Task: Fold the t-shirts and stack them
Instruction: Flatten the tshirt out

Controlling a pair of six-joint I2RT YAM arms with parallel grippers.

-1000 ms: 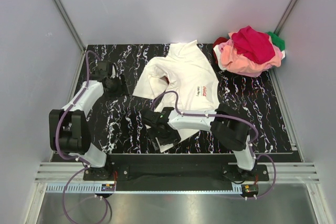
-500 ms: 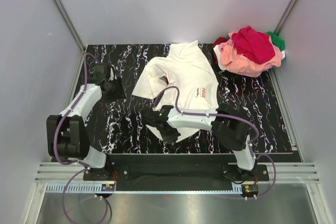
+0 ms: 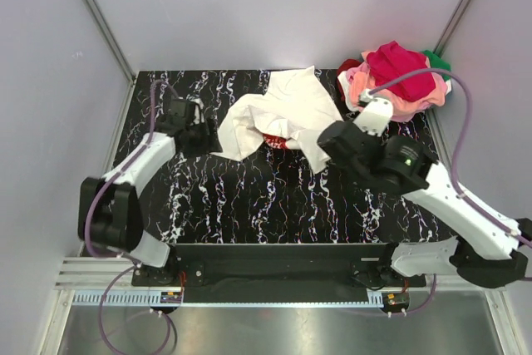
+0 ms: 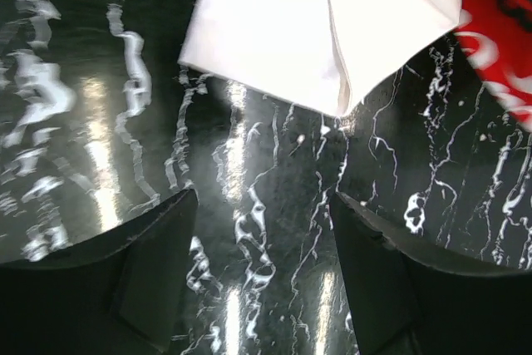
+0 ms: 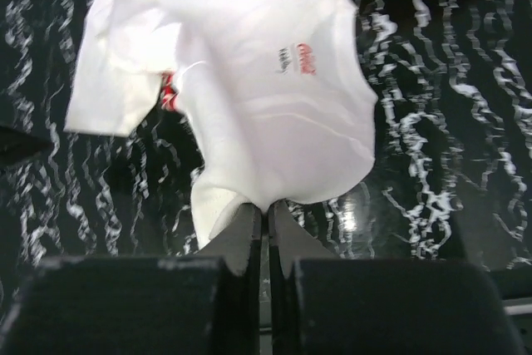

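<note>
The white t-shirt lies bunched at the middle back of the black marbled mat, with a strip of red print showing under a turned-over flap. My right gripper is shut on the shirt's edge and holds the cloth raised off the mat. In the right wrist view the shirt hangs from the tips, its small red label visible. My left gripper is open just left of the shirt's sleeve. In the left wrist view the sleeve lies beyond my empty left gripper.
A heap of other t-shirts, pink, magenta, dark red and green, sits at the back right corner. The black marbled mat covers the table. Grey walls close in the left, back and right sides.
My right gripper shut on the white shirt's near edge and swung it up and back to the right, turning the cloth over. My left gripper moved right, toward the sleeve.
</note>
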